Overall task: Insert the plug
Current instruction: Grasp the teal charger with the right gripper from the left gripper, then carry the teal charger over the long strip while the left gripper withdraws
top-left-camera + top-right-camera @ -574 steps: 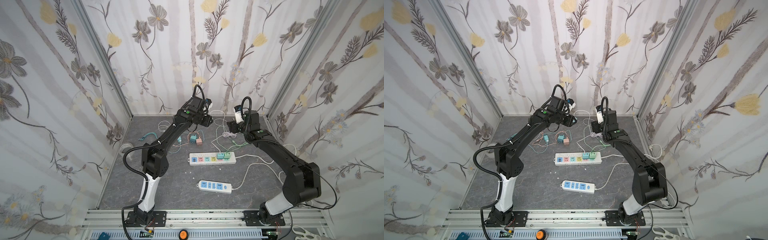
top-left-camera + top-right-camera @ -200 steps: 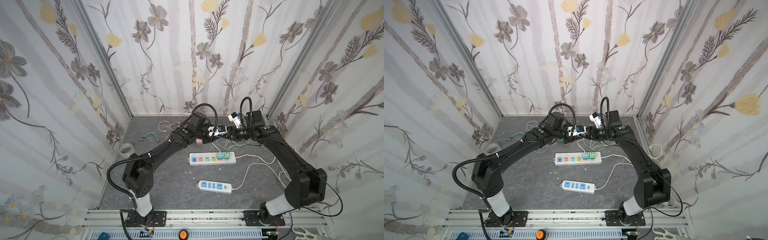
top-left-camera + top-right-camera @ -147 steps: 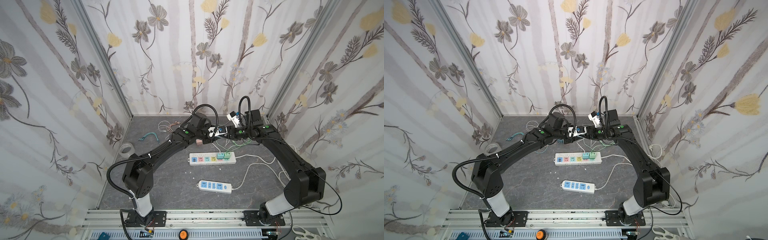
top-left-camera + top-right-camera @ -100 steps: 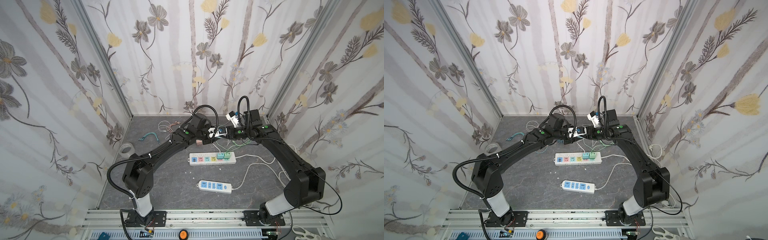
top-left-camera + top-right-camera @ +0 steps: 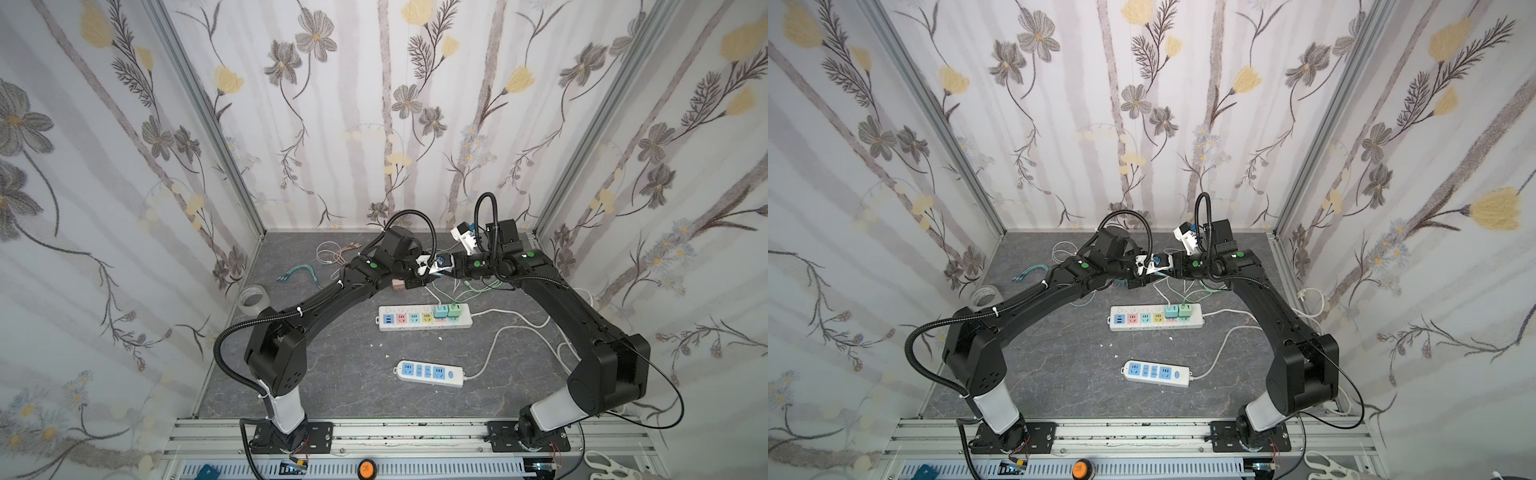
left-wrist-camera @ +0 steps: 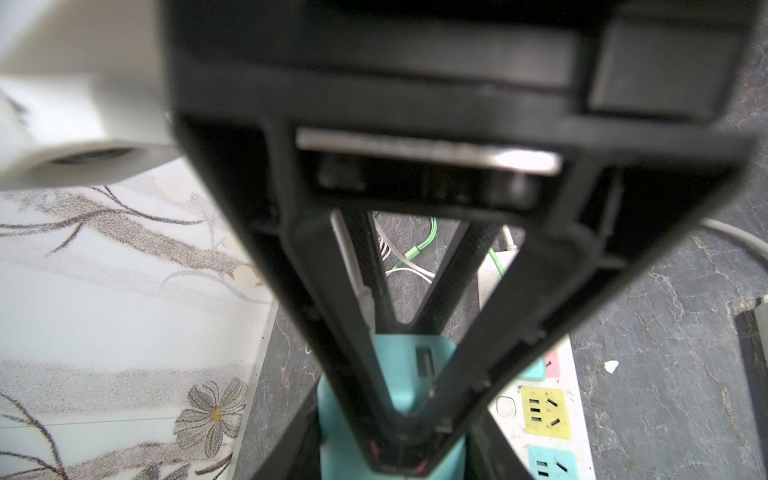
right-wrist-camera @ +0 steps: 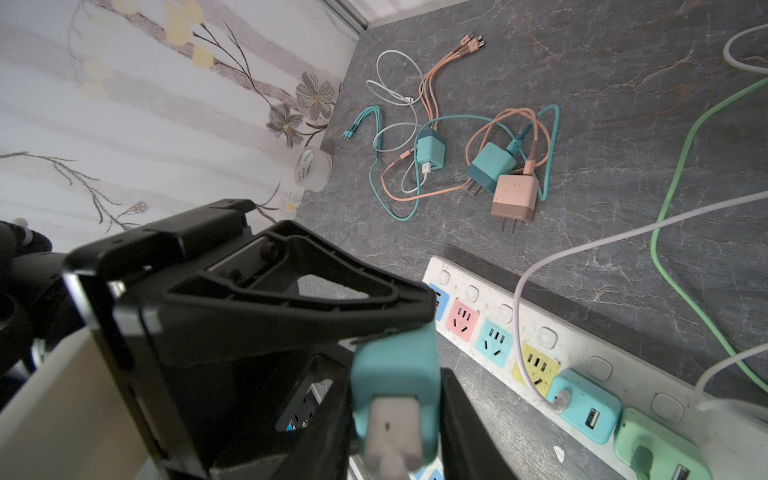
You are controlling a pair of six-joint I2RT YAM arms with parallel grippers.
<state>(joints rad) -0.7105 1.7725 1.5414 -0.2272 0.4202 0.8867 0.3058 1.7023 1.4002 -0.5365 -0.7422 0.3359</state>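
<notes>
A teal plug with a pale grey cable connector in it hangs in the air over the back middle of the table, with both grippers on it. My left gripper holds its far end, and the black triangular fingers come in from the left. Around the near end sits my right gripper, a dark finger pressed to each side. In the left wrist view the plug shows behind the right gripper's finger frame. Below lies the white power strip with coloured sockets; a teal and a green adapter fill its right end.
A second white strip with blue sockets lies nearer the front. Loose teal, dark teal and pink chargers with tangled cables lie behind the coloured strip. A tape roll stands by the left wall. White and green cords trail right.
The right gripper has moved a little towards the left gripper and closed its jaws onto the plug. The left gripper has kept its grip and place.
</notes>
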